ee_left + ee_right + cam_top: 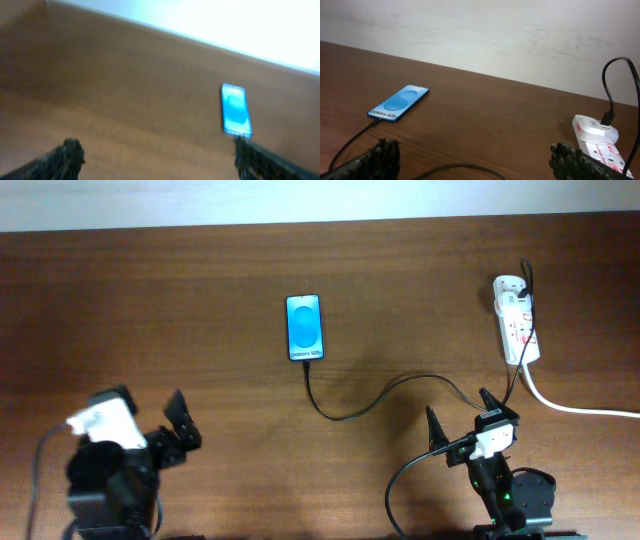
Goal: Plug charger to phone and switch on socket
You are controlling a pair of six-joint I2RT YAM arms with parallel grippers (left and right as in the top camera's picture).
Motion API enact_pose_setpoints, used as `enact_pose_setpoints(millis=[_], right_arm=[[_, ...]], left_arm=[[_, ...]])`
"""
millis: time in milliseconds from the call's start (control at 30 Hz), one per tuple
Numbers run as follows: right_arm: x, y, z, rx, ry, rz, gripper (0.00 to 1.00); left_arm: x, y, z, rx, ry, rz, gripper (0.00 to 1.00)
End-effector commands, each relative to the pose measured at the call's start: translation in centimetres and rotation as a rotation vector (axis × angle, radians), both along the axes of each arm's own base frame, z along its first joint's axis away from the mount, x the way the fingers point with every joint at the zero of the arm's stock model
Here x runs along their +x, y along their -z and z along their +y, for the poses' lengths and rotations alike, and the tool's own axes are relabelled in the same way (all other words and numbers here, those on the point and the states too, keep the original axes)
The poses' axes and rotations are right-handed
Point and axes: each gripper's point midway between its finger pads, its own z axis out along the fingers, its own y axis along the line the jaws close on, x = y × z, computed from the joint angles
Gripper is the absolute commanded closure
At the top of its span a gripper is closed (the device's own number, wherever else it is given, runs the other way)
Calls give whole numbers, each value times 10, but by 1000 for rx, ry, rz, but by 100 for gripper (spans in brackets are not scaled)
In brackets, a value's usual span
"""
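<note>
Lying flat near centre of table [180, 300], phone [304, 328] shows blue screen. Charger [338, 418] leaves phone's 6 o'clock end, curves toward 3 o'clock, reaches socket [516, 320] at 2 o'clock. Left gripper [150, 410] at 8 o'clock, fingers spread, empty. Right gripper [463, 418] at 5 o'clock, spread, empty, just beside charger.

Brown wooden table [150, 310] carrying a phone [304, 328] far centre and a socket [517, 320] far right, with the charger [340, 419] cable running between them.
</note>
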Motion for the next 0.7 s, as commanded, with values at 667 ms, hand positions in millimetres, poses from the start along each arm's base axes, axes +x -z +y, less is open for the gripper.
enact_pose_setpoints(millis=[667], right_arm=[[-1, 2, 3, 9, -13, 4, 2]], left_arm=[[27, 114, -26, 238, 194, -350, 1]])
